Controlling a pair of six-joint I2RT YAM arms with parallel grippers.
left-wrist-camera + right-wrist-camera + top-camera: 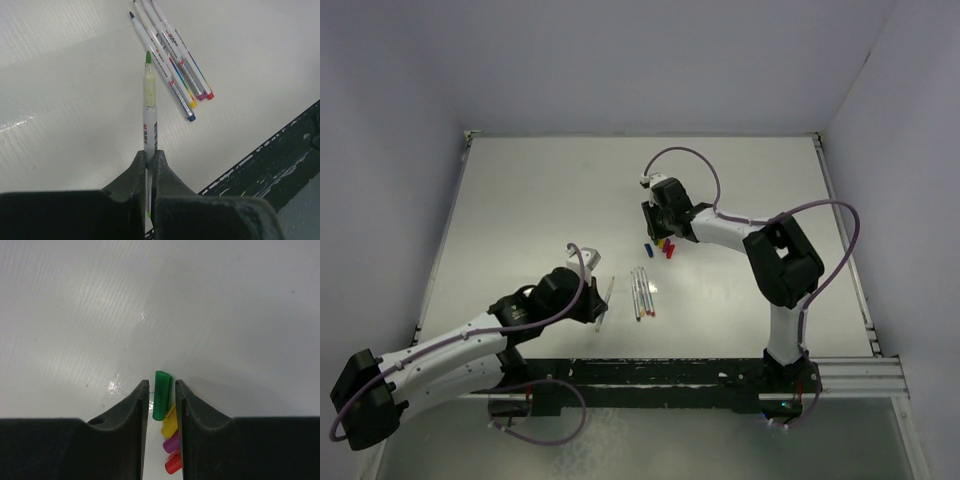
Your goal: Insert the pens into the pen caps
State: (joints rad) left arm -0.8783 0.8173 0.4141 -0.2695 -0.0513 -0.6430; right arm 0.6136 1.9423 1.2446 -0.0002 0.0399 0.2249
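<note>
We see the left gripper (151, 159) at the bottom centre of its wrist view, jaws pinched tight on a thin whitish-grey marker pen with a green tip (149, 95), which points up the frame. Four more whitish-grey pens (171, 65) lie side by side on the white table (520, 220), slanting from top centre towards the right, with blue, yellow, purple and red ends. In the right wrist view, the right gripper (162, 385) has its jaws drawn narrow around a stubby green plastic cap (161, 397). They do not grip it yet. Below it, between the fingers, lie a yellow cap (169, 426), a purple cap (171, 443) and a red cap (173, 465).
</note>
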